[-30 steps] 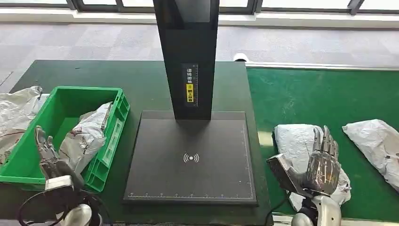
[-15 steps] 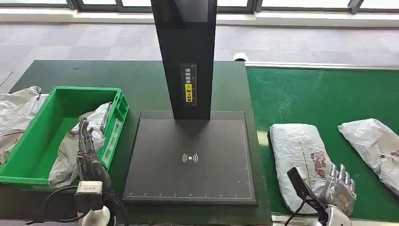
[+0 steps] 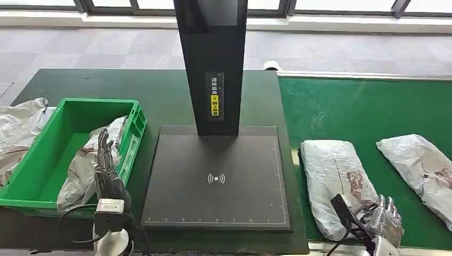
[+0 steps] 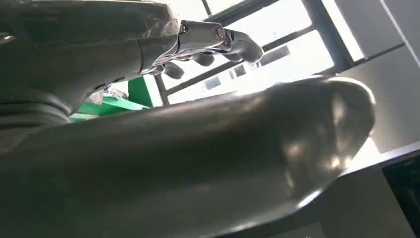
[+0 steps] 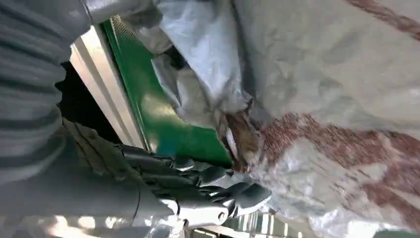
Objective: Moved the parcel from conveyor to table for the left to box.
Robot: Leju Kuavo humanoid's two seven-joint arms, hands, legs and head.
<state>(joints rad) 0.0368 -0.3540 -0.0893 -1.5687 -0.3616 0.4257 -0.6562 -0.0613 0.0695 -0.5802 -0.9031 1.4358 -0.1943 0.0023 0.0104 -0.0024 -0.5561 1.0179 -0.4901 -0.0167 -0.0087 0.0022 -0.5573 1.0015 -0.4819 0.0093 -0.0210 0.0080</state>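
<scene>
A grey plastic-wrapped parcel (image 3: 333, 181) with red print lies on the green conveyor (image 3: 352, 106), just right of the black scanner pad (image 3: 216, 178). My right hand (image 3: 386, 217) sits low at the conveyor's front edge, at the parcel's near right corner, holding nothing. In the right wrist view its fingers (image 5: 198, 181) are partly curled beside the parcel's crumpled edge (image 5: 307, 99). My left hand (image 3: 106, 165) stands upright with straight fingers at the right wall of the green box (image 3: 32, 170) and is empty. A wrapped parcel (image 3: 85, 160) lies in the box.
A second grey parcel (image 3: 421, 168) lies further right on the conveyor. The scanner's black post (image 3: 213, 64) rises behind the pad. Crumpled grey bags (image 3: 16, 133) lie left of the box on the dark green table (image 3: 160, 90).
My right hand came off the top of the parcel and dropped back to the conveyor's front edge. My left hand moved right to the box's right wall. Both conveyor parcels drifted slightly left.
</scene>
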